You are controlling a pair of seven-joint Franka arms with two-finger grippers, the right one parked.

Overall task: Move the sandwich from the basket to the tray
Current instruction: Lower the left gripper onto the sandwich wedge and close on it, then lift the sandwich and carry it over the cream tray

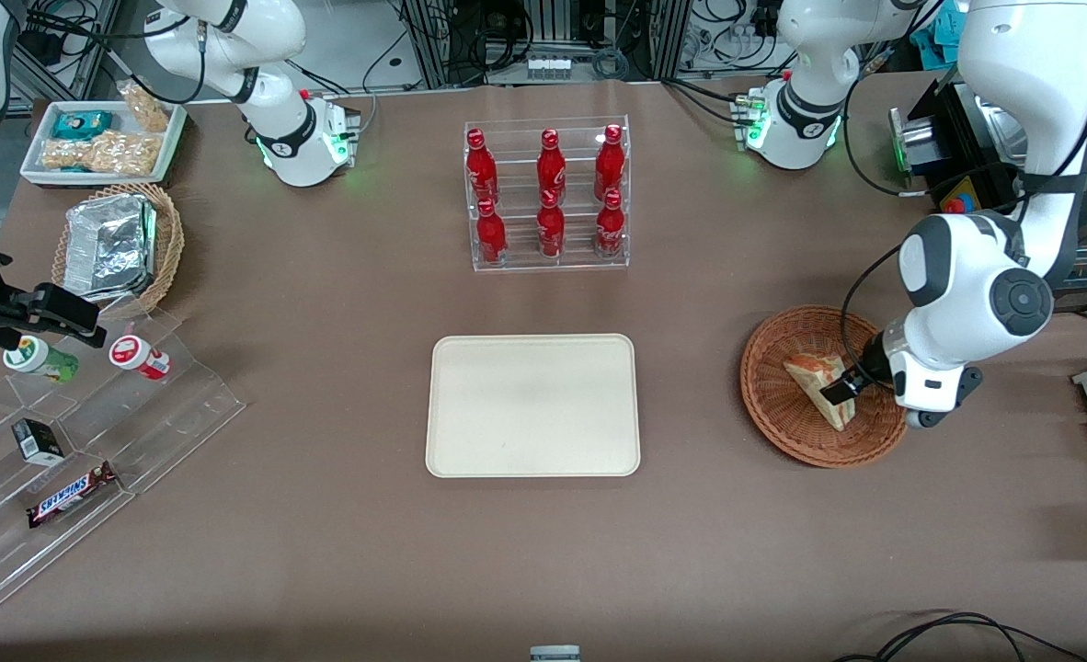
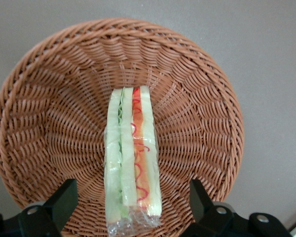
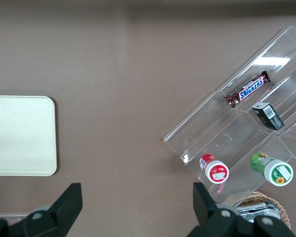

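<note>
- The sandwich [image 1: 818, 387] [image 2: 132, 163] is seen lying in the basket: a triangular wedge of white bread wrapped in clear film, with green and orange-red filling layers shown along its cut edge. It is rested near the middle of the basket floor.
- The basket [image 1: 783, 405] [image 2: 49, 98] is a round, shallow, reddish-brown wicker one, set on the brown table toward the working arm's end, well apart from the tray.
- The tray [image 1: 532, 405] [image 3: 19, 136] is a flat, cream-white rectangle with rounded corners and a low rim, laid at the table's middle with nothing on it.
- The gripper [image 1: 852, 386] [image 2: 133, 210] is held low over the basket, its fingers spread wide on either side of the sandwich, not touching it.
</note>
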